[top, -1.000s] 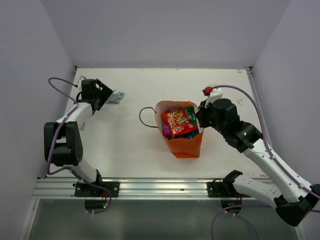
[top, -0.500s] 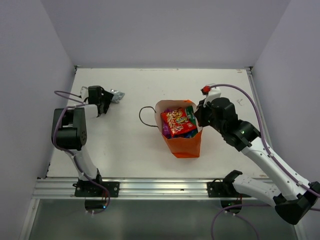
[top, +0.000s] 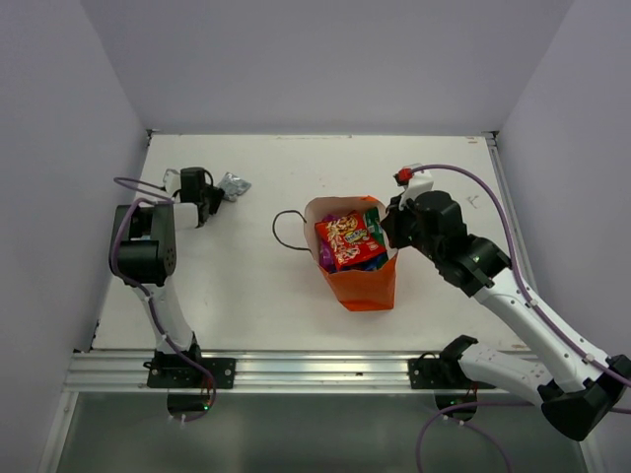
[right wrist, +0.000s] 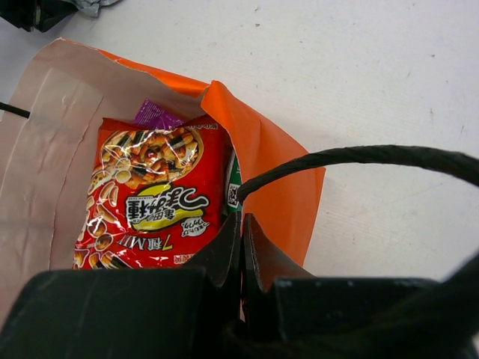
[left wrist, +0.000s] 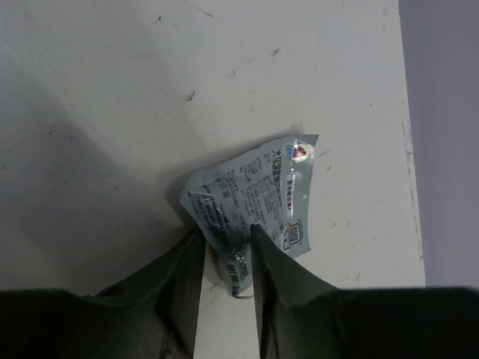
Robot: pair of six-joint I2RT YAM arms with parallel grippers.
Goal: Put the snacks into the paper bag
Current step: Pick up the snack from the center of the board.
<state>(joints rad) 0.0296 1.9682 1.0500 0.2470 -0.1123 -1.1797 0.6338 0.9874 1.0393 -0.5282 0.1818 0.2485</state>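
The left arm (top: 146,246) reaches out from its base over the table, and its wrist points down at the far left. The left gripper (left wrist: 227,232) has only a narrow gap between its fingers. The right arm (top: 493,281) stretches diagonally inward, and the right gripper (right wrist: 241,221) is pressed closed on the rim of the paper bag (right wrist: 288,172).

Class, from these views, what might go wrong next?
The left gripper straddles only a corner of the silver-grey packet, so it may slip out on lifting.
The red packet fills the mouth of the orange paper bag and might block the drop.
The right gripper pinches just the rim; the bag may tear or tip.
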